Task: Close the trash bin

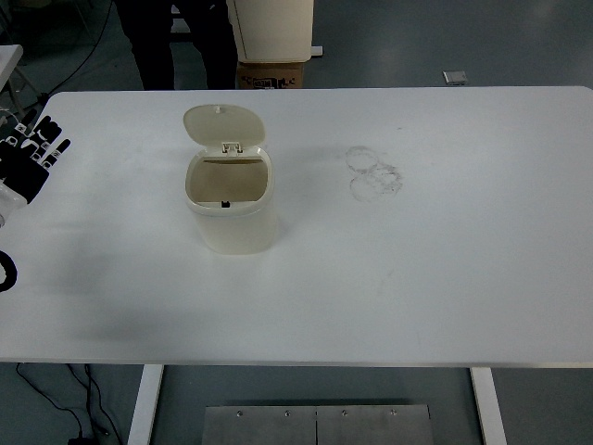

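Note:
A cream trash bin (232, 209) stands on the white table (417, 278), left of centre. Its lid (223, 125) is swung up and back on its hinge, so the bin is open and its inside looks empty. My left hand (32, 153) is at the far left edge of the table, well left of the bin, fingers spread and holding nothing. My right hand is out of view.
Faint ring marks (373, 172) stain the table right of the bin. A person's dark legs (176, 42) stand beyond the far edge, beside a cream cabinet (271, 28) on a cardboard box (271, 74).

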Action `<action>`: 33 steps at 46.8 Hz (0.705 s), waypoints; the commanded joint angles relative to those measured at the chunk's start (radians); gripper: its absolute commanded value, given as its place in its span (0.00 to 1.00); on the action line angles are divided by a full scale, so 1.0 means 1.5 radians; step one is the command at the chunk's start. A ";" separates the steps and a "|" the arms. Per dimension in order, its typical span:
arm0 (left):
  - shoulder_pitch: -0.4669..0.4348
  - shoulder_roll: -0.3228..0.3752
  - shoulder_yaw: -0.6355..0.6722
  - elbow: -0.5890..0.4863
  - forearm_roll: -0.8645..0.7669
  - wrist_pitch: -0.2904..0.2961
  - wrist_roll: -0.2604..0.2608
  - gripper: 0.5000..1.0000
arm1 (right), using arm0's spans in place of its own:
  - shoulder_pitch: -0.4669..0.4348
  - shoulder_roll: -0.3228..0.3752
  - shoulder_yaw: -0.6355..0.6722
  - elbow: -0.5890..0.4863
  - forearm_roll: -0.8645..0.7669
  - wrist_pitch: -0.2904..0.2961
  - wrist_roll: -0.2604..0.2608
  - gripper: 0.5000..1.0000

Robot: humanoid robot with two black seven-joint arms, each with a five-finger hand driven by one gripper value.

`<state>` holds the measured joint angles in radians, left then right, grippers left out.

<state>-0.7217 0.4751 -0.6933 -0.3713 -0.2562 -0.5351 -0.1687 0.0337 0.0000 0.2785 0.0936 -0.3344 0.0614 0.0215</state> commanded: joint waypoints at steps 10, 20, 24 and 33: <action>-0.002 0.011 0.003 -0.001 0.000 0.003 0.000 1.00 | 0.000 0.000 -0.001 0.000 0.000 0.000 0.000 0.98; -0.027 0.045 0.025 -0.012 0.001 0.004 0.004 1.00 | 0.000 0.000 0.000 -0.001 0.000 0.000 0.000 0.98; -0.048 0.071 0.062 -0.032 0.000 0.006 0.004 1.00 | 0.000 0.000 0.000 0.000 0.000 0.000 0.000 0.98; -0.112 0.127 0.186 -0.120 0.000 0.038 0.004 1.00 | 0.000 0.000 -0.001 0.000 0.000 0.000 0.000 0.98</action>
<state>-0.8599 0.6314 -0.4822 -0.4962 -0.2560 -0.4966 -0.1620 0.0337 0.0000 0.2788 0.0936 -0.3345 0.0614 0.0214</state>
